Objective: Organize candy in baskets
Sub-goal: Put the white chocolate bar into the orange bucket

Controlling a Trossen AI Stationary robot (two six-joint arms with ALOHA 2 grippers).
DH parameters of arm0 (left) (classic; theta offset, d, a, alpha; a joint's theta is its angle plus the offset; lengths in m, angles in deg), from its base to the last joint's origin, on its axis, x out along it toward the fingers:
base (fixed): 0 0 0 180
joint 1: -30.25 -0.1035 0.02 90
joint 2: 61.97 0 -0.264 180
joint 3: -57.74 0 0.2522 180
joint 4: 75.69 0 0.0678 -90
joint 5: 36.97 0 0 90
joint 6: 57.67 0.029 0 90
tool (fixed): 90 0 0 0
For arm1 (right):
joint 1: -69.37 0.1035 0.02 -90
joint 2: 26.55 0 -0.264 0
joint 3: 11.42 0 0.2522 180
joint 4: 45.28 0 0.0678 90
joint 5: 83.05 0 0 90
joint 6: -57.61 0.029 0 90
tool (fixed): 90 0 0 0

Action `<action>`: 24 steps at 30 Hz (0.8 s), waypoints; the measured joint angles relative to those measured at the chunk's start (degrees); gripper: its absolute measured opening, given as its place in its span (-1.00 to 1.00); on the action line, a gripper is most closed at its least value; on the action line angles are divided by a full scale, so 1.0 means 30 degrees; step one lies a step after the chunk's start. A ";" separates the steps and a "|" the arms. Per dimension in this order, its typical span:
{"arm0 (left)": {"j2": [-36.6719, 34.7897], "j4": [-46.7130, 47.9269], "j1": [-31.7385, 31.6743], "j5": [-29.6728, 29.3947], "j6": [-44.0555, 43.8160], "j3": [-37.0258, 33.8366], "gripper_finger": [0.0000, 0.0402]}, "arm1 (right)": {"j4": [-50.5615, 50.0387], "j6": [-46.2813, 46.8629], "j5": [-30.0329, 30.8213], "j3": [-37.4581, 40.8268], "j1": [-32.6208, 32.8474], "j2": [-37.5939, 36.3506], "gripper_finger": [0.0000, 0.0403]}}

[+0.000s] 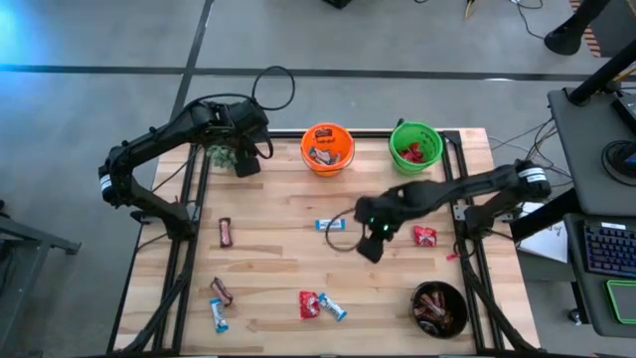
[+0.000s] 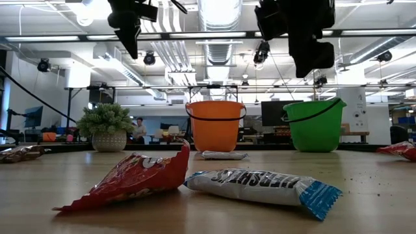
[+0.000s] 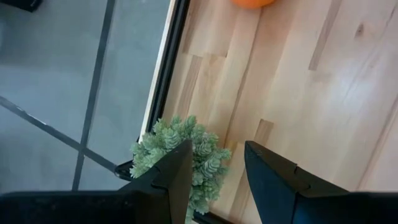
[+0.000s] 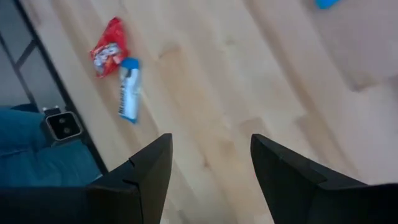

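Right pincer (image 1: 370,242) hovers mid-bench, fingers wide, empty — left pincer (image 1: 244,159), part-open, empty, hangs over the fuzzy grey-green plant (image 1: 223,155).

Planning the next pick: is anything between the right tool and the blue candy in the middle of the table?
Nothing visible. The right tool hangs open above bare wood, with the blue candy just beside it and no other object between them.
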 joint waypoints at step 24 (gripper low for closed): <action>-0.0003 0.0060 0.0000 -0.0117 0.0931 0.0000 -0.35 | 0.6845 0.1060 -0.0151 -0.0004 0.1825 0.3706 0.03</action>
